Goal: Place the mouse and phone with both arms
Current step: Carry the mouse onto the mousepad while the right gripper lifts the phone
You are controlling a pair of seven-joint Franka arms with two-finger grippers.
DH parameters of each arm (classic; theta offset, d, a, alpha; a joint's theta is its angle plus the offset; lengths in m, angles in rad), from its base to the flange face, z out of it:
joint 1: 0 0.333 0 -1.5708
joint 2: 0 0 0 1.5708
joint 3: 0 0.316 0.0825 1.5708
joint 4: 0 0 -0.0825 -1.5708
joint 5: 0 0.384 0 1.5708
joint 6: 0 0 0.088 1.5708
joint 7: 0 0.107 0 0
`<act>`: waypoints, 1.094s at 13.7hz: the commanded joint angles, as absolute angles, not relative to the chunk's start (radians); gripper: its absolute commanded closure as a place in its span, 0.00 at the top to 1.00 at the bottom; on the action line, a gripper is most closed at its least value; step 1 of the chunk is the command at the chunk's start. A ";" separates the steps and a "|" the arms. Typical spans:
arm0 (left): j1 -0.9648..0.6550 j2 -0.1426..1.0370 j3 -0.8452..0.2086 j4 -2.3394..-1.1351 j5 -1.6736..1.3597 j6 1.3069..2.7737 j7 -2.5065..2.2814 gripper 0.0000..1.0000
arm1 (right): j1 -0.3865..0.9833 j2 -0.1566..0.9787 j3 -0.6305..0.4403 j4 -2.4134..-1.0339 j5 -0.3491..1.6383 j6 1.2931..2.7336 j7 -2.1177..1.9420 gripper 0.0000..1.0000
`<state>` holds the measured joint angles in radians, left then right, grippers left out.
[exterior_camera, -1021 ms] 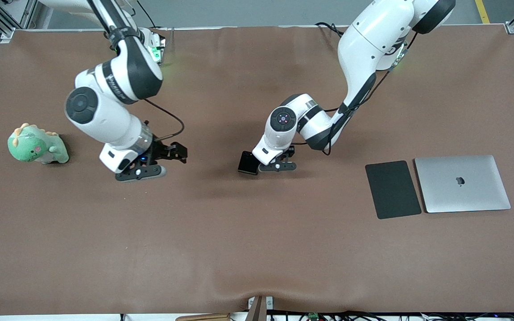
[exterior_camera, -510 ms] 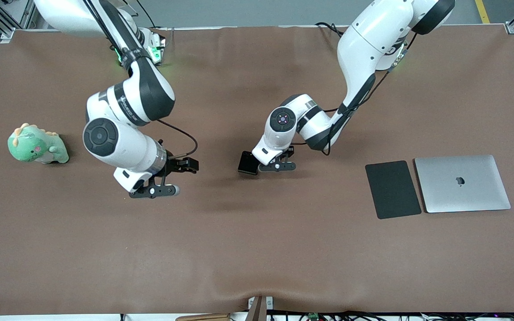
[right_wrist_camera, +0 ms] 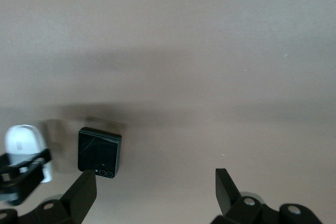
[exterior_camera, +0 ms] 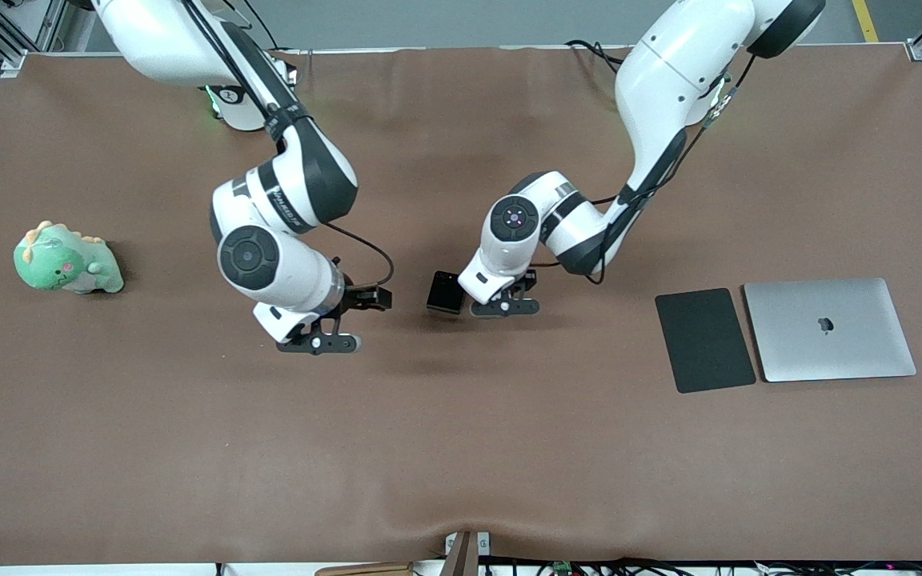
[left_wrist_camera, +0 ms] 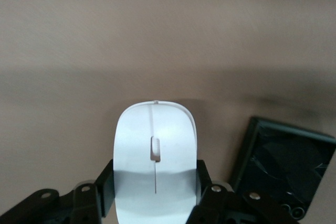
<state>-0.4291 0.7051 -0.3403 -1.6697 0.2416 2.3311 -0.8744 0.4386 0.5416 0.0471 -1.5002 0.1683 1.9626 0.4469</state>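
The white mouse (left_wrist_camera: 155,150) sits between the fingers of my left gripper (left_wrist_camera: 155,184), which is shut on its sides. From the front, that gripper (exterior_camera: 503,304) hangs low over the middle of the table and hides the mouse. The black phone (exterior_camera: 446,292) lies flat on the table right beside it, toward the right arm's end. The phone (left_wrist_camera: 283,161) is apart from the mouse. My right gripper (exterior_camera: 345,322) hovers open over the table, a short way from the phone (right_wrist_camera: 100,151) toward the right arm's end. Nothing is between its fingers, and its view also shows the held mouse (right_wrist_camera: 23,148).
A green plush dinosaur (exterior_camera: 67,260) sits near the right arm's end of the table. A dark grey pad (exterior_camera: 704,340) and a closed silver laptop (exterior_camera: 829,330) lie side by side toward the left arm's end. Brown cloth covers the whole table.
My right arm has moved a little toward the phone, gripper still open. My left gripper has closed on the mouse and shifted slightly.
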 commanded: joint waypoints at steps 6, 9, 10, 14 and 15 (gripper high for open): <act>-0.203 0.519 -0.351 -1.697 0.249 2.185 -0.662 0.33 | 0.566 0.676 0.041 -1.454 0.074 2.118 0.641 1.00; -0.037 0.489 -0.363 -1.713 0.247 2.152 -0.445 0.33 | 0.618 0.722 0.041 -1.456 0.020 2.169 0.765 1.00; 0.018 0.488 -0.373 -1.718 0.247 2.152 -0.399 0.33 | 0.635 0.735 0.041 -1.456 0.018 2.192 0.806 1.00; 0.225 0.499 -0.413 -1.756 0.247 2.152 -0.209 0.35 | 0.676 0.785 0.041 -1.456 0.015 2.249 0.885 1.00; 0.262 0.503 -0.411 -1.776 0.247 2.155 -0.171 0.35 | 0.687 0.791 0.041 -1.456 0.014 2.250 0.903 1.00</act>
